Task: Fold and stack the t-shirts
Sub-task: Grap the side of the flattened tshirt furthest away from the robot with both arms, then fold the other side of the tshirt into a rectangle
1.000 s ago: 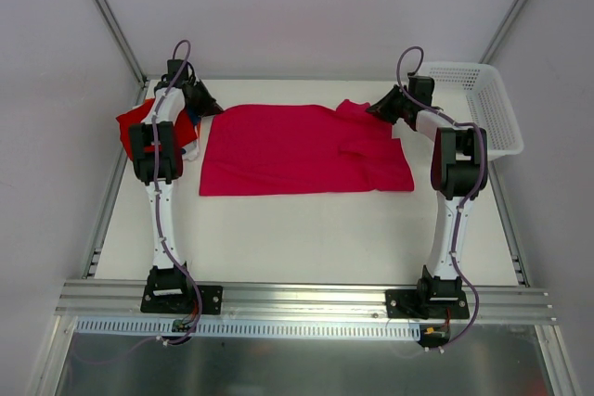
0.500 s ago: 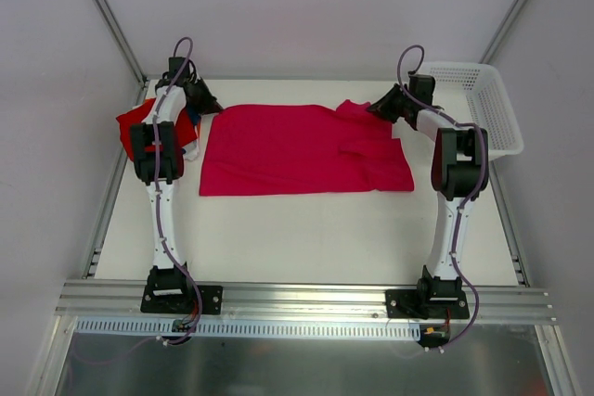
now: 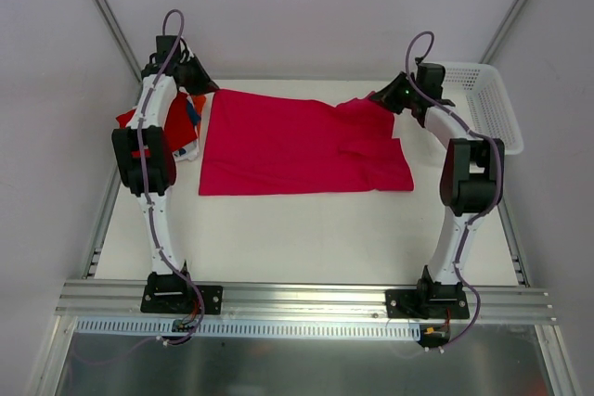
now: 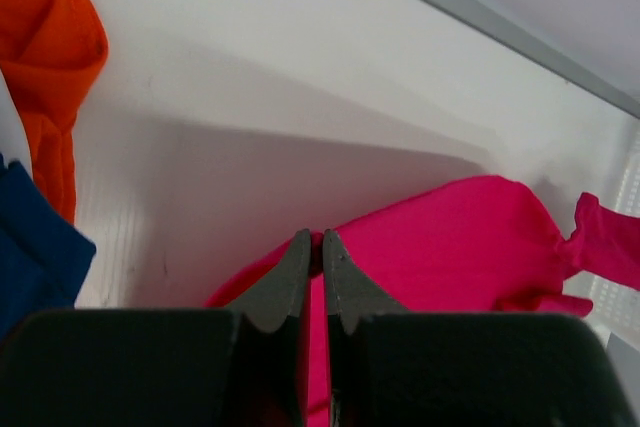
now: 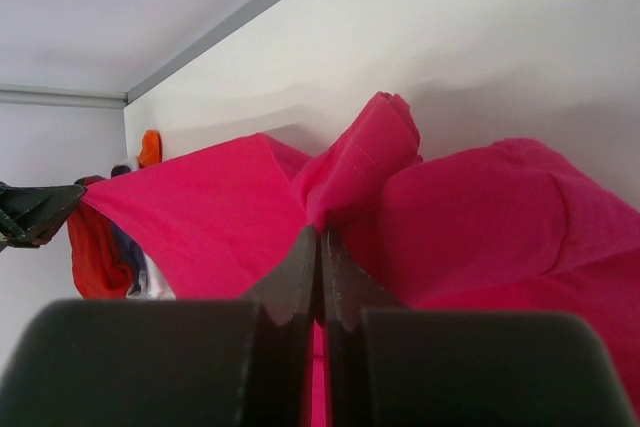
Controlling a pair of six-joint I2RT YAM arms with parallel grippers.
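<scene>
At the far edge of the table [image 3: 306,238], our left gripper [image 3: 208,92] and right gripper [image 3: 375,99] each clench a corner of the magenta-pink t-shirt [image 3: 288,146] — cloth pinched between the jaws.

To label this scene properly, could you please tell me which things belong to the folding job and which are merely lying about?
Job: magenta-pink t-shirt, gripped by left gripper and right gripper; pile of other shirts.
Lying about: white mesh basket.

left arm [image 3: 139,150], right arm [image 3: 469,173]: white links, black joints, purple cable [image 3: 165,243] along each, black base plates [image 3: 181,299]. left hand [image 4: 311,235], right hand [image 5: 318,232]: dark grey wedge fingers [image 4: 285,282].
</scene>
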